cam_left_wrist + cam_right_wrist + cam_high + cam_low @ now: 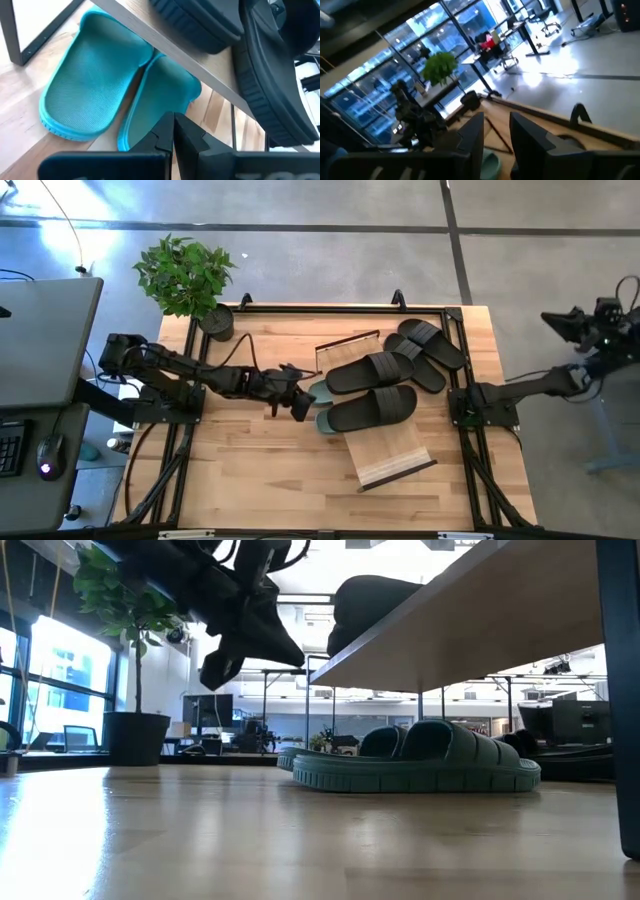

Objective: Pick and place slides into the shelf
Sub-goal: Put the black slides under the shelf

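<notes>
While the left gripper (299, 406) is hovering well above the table by the green slides (322, 407), its fingers (172, 131) are pressed fully together and aren't holding anything, just pointing at the heel ends of the green pair. Those two green ones are lying side by side on the table, tucked under the sloping wood top of the shelf (388, 454), with only their ends poking out past the plank's edge in the high view. Two black slides (372, 389) are sitting on top of the shelf plank, and another black pair (430, 346) is lying on the table just beyond them, toward the far right corner. The right gripper (496, 131) is hanging off to the right of the table, well away from everything, fingers partway apart with nothing between them. A potted plant (187, 280) is standing at the far left corner. I'm not seeing any readable brand or writing on any of it.
</notes>
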Available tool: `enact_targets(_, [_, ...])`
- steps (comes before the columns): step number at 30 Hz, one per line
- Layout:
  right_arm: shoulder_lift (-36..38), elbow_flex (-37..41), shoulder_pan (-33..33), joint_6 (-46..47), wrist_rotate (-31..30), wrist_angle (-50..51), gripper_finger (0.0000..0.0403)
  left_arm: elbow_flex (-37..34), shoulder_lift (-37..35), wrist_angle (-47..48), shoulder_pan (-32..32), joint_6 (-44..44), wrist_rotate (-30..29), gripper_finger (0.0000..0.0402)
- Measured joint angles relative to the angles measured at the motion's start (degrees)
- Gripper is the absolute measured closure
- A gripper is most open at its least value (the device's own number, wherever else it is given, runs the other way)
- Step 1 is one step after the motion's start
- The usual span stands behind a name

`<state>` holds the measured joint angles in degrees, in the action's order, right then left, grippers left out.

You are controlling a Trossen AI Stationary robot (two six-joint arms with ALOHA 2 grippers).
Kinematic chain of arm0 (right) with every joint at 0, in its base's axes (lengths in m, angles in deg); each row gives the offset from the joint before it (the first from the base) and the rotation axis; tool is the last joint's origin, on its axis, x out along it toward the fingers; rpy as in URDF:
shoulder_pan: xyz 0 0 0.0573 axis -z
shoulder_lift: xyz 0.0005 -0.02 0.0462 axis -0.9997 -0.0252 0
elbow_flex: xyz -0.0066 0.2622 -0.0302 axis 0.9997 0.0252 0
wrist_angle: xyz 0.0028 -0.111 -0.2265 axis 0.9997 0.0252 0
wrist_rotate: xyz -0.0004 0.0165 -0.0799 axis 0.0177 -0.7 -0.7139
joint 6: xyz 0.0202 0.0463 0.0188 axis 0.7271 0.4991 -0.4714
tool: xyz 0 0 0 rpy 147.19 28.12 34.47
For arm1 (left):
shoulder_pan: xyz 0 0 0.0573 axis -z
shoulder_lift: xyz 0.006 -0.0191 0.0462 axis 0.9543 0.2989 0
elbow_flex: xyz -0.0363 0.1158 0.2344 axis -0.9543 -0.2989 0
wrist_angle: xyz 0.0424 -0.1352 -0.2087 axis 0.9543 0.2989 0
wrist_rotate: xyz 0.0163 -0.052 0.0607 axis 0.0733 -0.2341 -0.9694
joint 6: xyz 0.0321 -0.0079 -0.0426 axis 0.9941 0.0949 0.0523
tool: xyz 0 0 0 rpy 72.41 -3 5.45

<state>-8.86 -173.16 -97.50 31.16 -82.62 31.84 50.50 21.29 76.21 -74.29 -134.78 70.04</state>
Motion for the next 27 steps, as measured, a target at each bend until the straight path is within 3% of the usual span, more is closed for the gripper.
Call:
enact_targets(7, [-0.35, 8.85, 20.44, 3.23, 16.42, -0.84, 0.0320, 0.00, 0.00, -0.02, 1.77, 1.77, 0.57, 0.0401])
enact_targets(14, [-0.35, 19.52, 49.48, -4.07, 44.92, -10.55, 0.0321, 0.00, -0.22, -0.09, 3.85, 7.87, 3.23, 0.0401])
enact_targets(18, [-0.76, 22.02, 61.89, -10.21, 60.59, -17.28, 0.0321, 0.00, -0.22, -0.41, 4.95, 8.23, 4.65, 0.0401])
enact_targets(23, [-6.85, 20.63, 67.92, -22.21, 63.81, -15.79, 0.0320, 0.00, -0.24, -4.72, 6.07, 10.18, 4.88, 0.0401])
enact_targets(27, [-15.45, 20.57, 68.02, -22.85, 57.25, -10.08, 0.0320, 0.00, -0.24, -8.44, 6.25, 10.24, 5.20, 0.0401])
